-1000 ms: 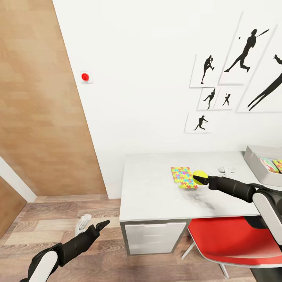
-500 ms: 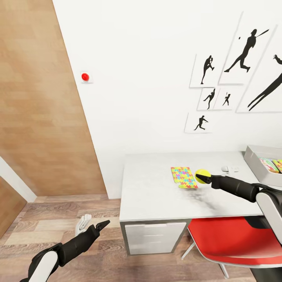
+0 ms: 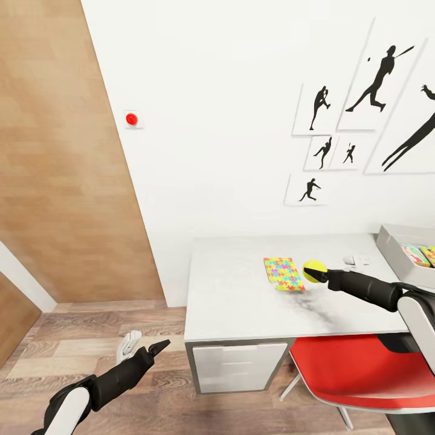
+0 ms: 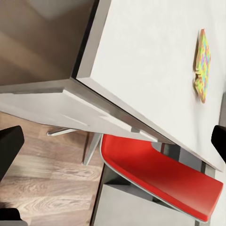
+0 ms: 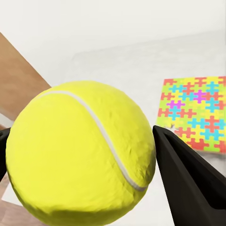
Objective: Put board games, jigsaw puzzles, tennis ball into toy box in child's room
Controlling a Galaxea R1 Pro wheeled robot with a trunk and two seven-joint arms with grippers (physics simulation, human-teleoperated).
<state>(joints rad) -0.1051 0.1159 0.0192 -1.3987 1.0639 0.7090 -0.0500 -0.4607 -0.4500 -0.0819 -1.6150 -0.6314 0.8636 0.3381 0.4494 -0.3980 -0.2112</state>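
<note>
Nearest, at about 7 o'clock in the head view: left gripper [image 3: 145, 346] idle over the wood-plank floor [image 3: 72, 344], fingers spread and empty, unchanged over the last second. From its wrist camera, black fingertips [image 4: 10, 145] at opposite edges of the picture, desk edge and red chair [image 4: 165, 172] between them.

Further out, at about 3 o'clock: right gripper [image 3: 322, 276] clamped on the tennis ball [image 3: 314, 271], black fingers [image 5: 188, 179] pressed against both sides of the yellow felt [image 5: 80, 165] in the wrist view. Shifted over the past second from touching the jigsaw puzzle [image 3: 283, 273] to just clear of its right edge, and apparently lifted off the table [image 3: 235, 302]. Likely meaning: pick finished, carry toward the toy box [image 3: 396, 241] begun. Box well to the right at the table's far corner, colourful game boxes [image 3: 417, 254] already inside.

Left flat on the tabletop: one jigsaw puzzle, plus a small white object [image 3: 356, 261] beyond the forearm, too small to identify. Second puzzle not made out.

Farthest: white wall with black baseball-player silhouette pictures [image 3: 368, 109] at 1 o'clock and a red button [image 3: 132, 119] at 11.
</note>
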